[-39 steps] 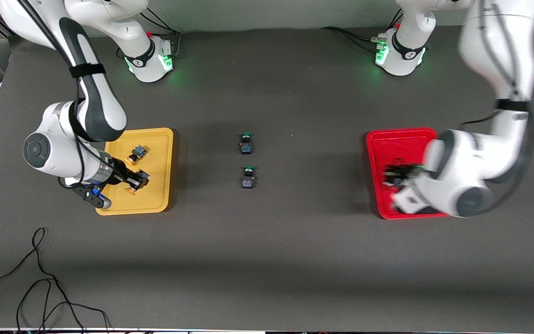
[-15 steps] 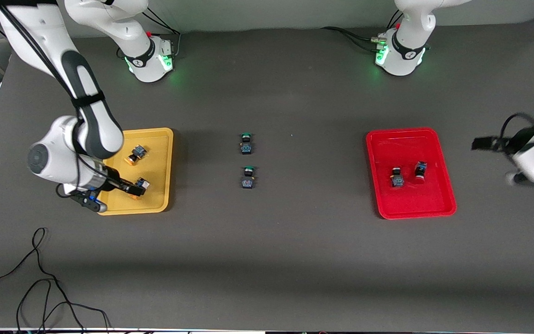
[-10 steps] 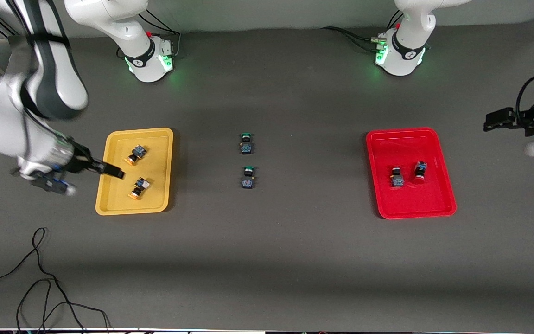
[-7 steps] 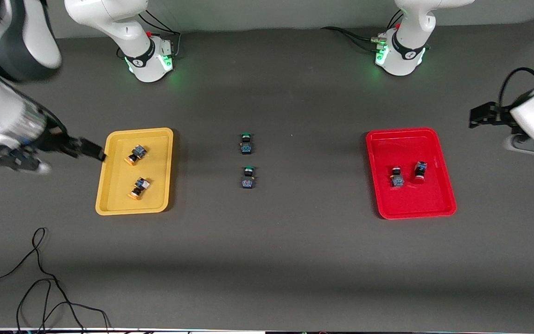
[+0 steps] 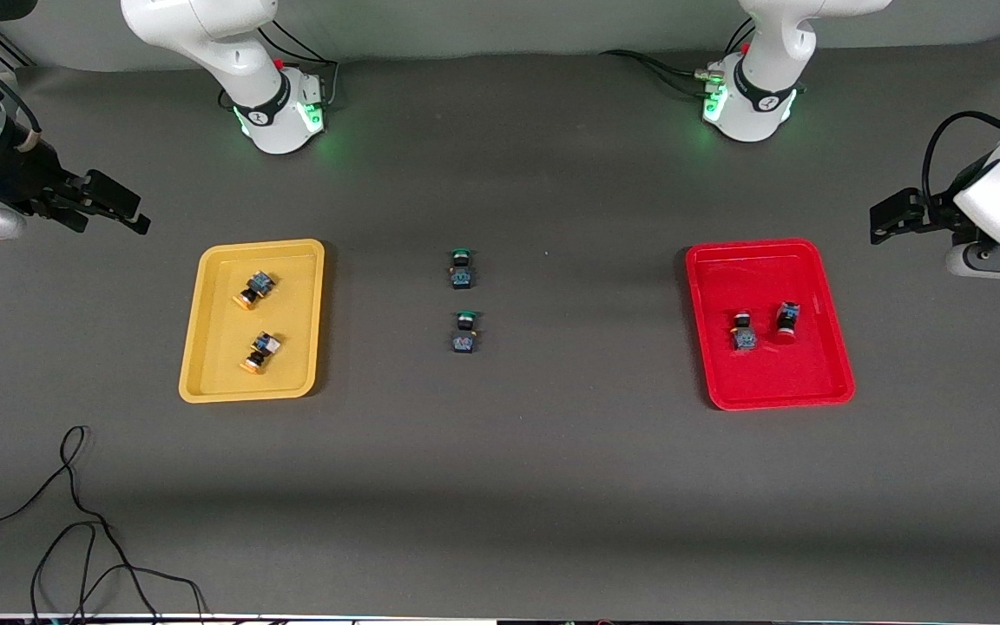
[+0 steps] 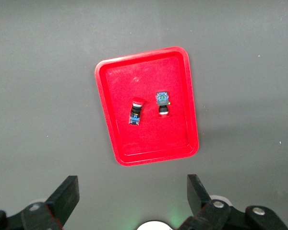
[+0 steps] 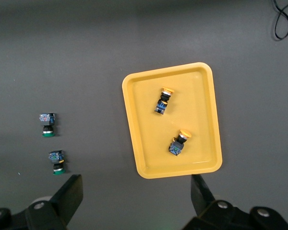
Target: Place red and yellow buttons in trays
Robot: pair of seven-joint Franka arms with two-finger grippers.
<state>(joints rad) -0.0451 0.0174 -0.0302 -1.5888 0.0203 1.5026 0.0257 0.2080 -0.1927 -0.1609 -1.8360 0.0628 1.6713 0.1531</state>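
Note:
Two yellow-capped buttons [image 5: 255,288] [image 5: 260,351] lie in the yellow tray [image 5: 292,304]. Two red-capped buttons [image 5: 743,332] [image 5: 786,318] lie in the red tray [image 5: 752,278]. My right gripper [image 5: 122,207] is open and empty, raised over the table at the right arm's end, off the yellow tray. My left gripper [image 5: 886,219] is open and empty, raised over the table at the left arm's end, off the red tray. The right wrist view shows the yellow tray [image 7: 144,124] with both buttons [image 7: 162,101] [image 7: 179,144]. The left wrist view shows the red tray [image 6: 149,139] with both buttons [image 6: 136,111] [image 6: 162,103].
Two green-capped buttons [image 5: 462,268] [image 5: 464,332] lie on the dark table midway between the trays. A black cable [image 5: 75,521] loops near the table's front edge at the right arm's end. The arm bases [image 5: 279,113] [image 5: 747,104] stand along the back.
Both grippers have let go of buttons in their trays, lifted and drawn away toward their own ends of the table. All buttons in the trays lie still.

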